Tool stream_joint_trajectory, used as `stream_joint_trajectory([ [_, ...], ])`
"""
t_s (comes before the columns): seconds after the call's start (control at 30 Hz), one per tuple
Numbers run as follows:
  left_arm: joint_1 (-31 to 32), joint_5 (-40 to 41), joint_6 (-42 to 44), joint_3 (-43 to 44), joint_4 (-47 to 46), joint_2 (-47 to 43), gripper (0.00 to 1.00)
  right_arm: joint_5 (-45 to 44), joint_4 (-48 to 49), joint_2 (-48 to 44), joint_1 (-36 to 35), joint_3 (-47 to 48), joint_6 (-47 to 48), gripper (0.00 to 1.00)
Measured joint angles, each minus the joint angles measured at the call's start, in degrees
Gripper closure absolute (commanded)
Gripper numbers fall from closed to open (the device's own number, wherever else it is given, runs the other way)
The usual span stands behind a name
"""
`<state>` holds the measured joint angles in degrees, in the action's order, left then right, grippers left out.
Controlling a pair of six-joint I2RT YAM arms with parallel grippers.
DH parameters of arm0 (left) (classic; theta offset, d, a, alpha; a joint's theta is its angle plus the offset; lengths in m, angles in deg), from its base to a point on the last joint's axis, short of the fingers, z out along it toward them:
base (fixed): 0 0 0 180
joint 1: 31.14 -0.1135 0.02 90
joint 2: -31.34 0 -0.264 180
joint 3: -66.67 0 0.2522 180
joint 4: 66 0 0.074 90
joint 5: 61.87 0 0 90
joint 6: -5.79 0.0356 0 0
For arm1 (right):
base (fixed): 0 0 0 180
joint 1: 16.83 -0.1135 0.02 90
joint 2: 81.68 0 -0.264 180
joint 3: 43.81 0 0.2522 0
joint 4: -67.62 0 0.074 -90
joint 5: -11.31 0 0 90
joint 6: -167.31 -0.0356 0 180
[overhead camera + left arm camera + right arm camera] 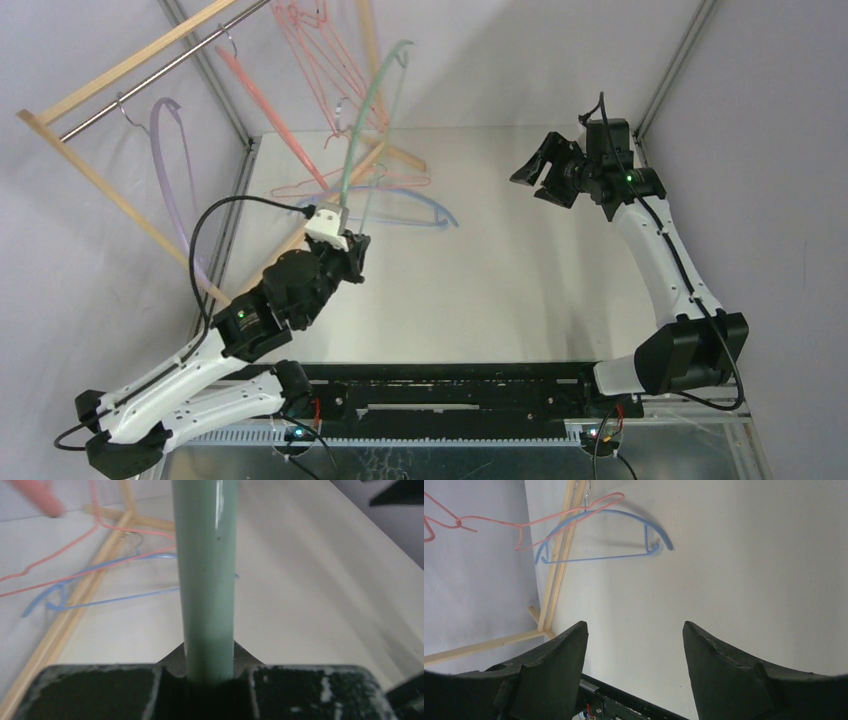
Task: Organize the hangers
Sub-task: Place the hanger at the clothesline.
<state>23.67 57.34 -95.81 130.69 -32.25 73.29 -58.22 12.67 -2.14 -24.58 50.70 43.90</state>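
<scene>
Pale grey walls close in a white table [520,280], with a light wooden rack [130,65] leaning over its far left corner.

The left gripper [350,245] is clamped tight on the lower end of the green hanger [365,115]. In the left wrist view the thick green bar rises straight out from between the two pads and fills the middle of the picture. Seen from overhead, the hanger arcs up and away from those fingers, and its top ends close to the rack.

The right gripper [634,630] is raised over the far right part of the table. Its jaws are spread wide and there is nothing between them.

Ahead of the right fingertips and a little to their left, the blue hanger [609,535] lies flat on the table. A pink wire hanger [555,516] hangs in the air partly in front of it, beside a rack leg. The same two hangers show beyond the left fingers and to their left.

On the rack's metal rod [150,85], well apart from both grippers, hang a lilac hanger [168,195], a thick pink hanger [270,115] and a bunch of thin pink wire hangers [305,45]. How many wire hangers are in that bunch cannot be told.
</scene>
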Motion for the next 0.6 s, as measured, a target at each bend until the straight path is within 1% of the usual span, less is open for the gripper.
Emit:
stream_joint_trajectory([
  [0.23, 1.16, 14.8, -1.95, -1.84, -2.45, -3.61, 1.0, 0.2, 0.79, 0.5, -0.37, -0.52, 0.07, 0.23],
  [0.4, 1.81, 22.01, -2.25, -3.17, -3.02, -6.23, 1.0, 0.44, 1.14, 0.83, -0.81, -0.57, 0.13, 0.24],
  [0.6, 2.08, 29.27, -5.95, -3.28, 0.81, -8.41, 1.0, 0.61, 1.14, 1.07, -1.42, -0.92, 0.13, 0.24],
])
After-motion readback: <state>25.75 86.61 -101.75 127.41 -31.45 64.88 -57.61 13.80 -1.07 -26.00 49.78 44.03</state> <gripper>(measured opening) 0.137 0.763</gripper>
